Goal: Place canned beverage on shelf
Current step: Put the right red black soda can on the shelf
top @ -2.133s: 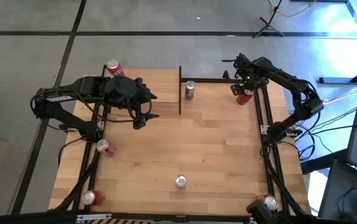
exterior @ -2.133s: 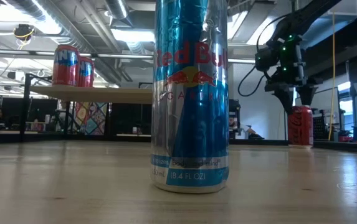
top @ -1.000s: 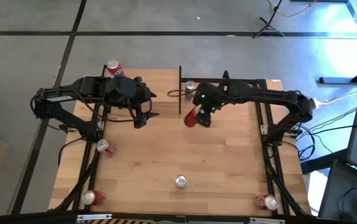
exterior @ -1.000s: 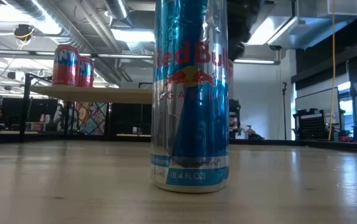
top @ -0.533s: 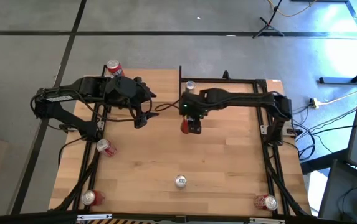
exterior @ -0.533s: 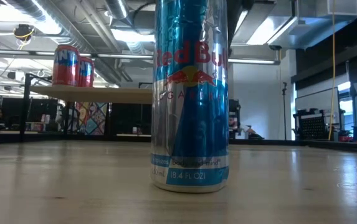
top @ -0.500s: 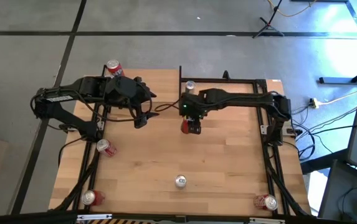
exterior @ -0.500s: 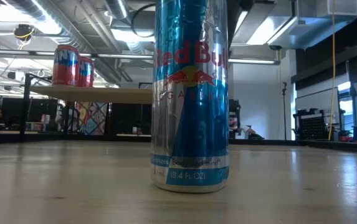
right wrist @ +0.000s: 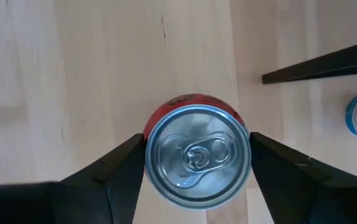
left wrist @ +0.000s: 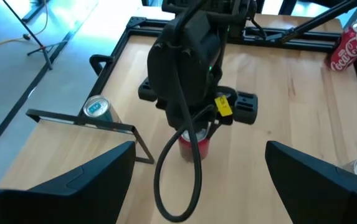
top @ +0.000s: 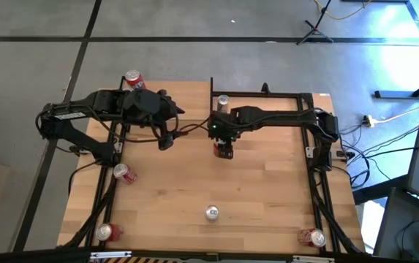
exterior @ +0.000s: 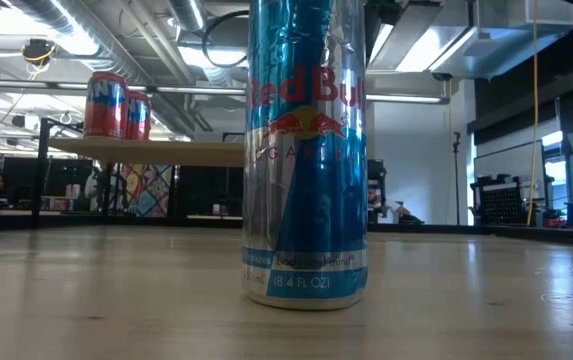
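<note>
My right gripper (top: 224, 150) is shut on a red can (right wrist: 197, 158) and reaches across the table to its middle, just right of the shelf's dark right edge (top: 211, 109). The shelf (exterior: 146, 150) is a light-wood board on thin black posts at the far left. Two cans (exterior: 116, 105) stand on it. My left gripper (top: 171, 128) is open and empty above the shelf, facing the right arm. The low view hides the red can behind a tall blue can (exterior: 306, 150). My right gripper pinches the red can's side wall just below its top rim (right wrist: 147, 158) between its two fingers (right wrist: 119, 171), one on each side. The fingers come from above, pointing down. The can is upright, top up (left wrist: 194, 146); whether its base touches the table I cannot tell.
A blue-topped can (top: 222, 102) stands on the table just beyond the right gripper. The tall blue can (top: 211, 212) stands near the front edge. Red cans stand at the left (top: 123, 173), front left (top: 105, 232) and front right (top: 315, 237). Black frame rails run along both sides.
My right gripper has carried the red can toward the table's left edge and a little toward the near edge, staying shut on it. The can, tilted a second ago, now stands upright. In the last half second it has hardly moved.
</note>
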Controlling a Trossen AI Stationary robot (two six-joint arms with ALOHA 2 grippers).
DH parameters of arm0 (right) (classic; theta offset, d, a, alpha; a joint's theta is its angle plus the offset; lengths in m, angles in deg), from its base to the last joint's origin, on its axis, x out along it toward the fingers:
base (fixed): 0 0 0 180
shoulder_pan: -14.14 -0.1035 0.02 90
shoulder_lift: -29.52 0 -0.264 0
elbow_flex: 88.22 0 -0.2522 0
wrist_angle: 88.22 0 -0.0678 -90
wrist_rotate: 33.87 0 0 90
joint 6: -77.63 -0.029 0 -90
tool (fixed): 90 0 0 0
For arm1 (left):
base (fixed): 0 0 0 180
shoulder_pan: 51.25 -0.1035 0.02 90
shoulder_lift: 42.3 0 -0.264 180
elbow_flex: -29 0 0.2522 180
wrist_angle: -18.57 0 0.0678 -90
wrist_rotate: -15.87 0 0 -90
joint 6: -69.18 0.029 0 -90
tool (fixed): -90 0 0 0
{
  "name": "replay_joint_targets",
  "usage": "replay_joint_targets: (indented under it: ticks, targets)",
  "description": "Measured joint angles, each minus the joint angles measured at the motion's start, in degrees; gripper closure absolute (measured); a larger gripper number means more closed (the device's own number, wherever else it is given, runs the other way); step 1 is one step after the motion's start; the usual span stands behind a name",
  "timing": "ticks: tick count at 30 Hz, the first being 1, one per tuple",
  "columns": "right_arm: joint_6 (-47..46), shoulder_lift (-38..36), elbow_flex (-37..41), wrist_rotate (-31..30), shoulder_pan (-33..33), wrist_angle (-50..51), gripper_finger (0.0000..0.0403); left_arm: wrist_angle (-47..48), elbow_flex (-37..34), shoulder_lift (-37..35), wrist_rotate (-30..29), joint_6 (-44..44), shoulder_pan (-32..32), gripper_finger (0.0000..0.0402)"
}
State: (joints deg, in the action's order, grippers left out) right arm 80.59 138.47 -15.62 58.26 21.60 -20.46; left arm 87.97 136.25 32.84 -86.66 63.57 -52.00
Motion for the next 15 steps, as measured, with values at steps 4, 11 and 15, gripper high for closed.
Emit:
replay_joint_targets:
  ticks: [4,11,15]
  targets:
    - [0.00,-0.11,-0.36,0.15,-0.17,0.42,0.0119,-1.26,0.00,0.00,0.00,-0.45,-0.01,0.0054]
    - [-0.04,-6.68,-3.23,1.17,-0.36,3.05,0.0118,-2.43,0.00,0.00,0.17,-1.70,0.11,0.0054]
    - [0.63,-13.62,-3.21,-0.85,-0.26,4.37,0.0118,-2.85,0.00,0.03,0.02,-1.75,0.87,0.0054]
